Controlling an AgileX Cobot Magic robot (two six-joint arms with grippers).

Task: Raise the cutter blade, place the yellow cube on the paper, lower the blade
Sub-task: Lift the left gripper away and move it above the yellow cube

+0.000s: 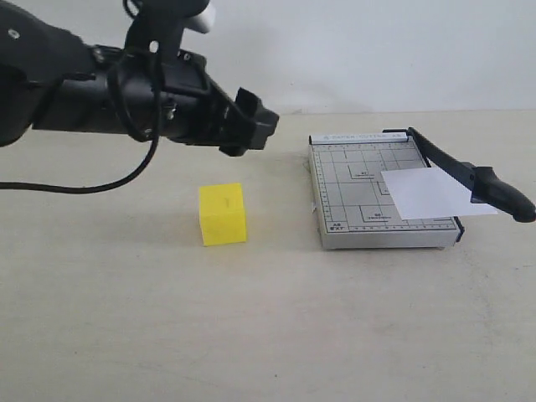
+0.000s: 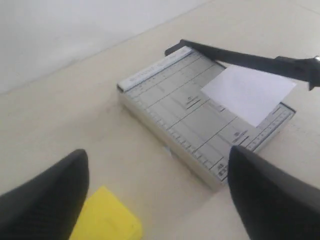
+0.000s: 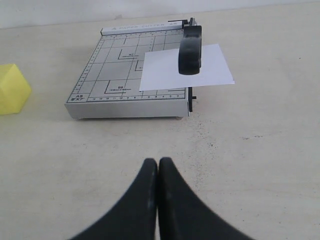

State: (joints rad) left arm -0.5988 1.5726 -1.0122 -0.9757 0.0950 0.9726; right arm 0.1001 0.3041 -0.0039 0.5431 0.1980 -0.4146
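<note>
Desk [image 1: 126, 335] stock as I read it remotely: cutter, sheet, cube, two end effectors.
Left end effector [image 1: 254, 123], upper left of the exterior frame, fingers apart and holding nothing; grey cutter board [image 1: 352, 201], right of centre; cutter blade [image 1: 456, 170], angled up from its hinge, handle past the board's right edge; paper [image 1: 427, 193] on the board's right part, overhanging it, beneath the blade; yellow cube [image 1: 223, 214] on the desk, centre-left, apart from the board; right end effector [image 3: 158, 167], fingertips pressed together, empty.
</note>
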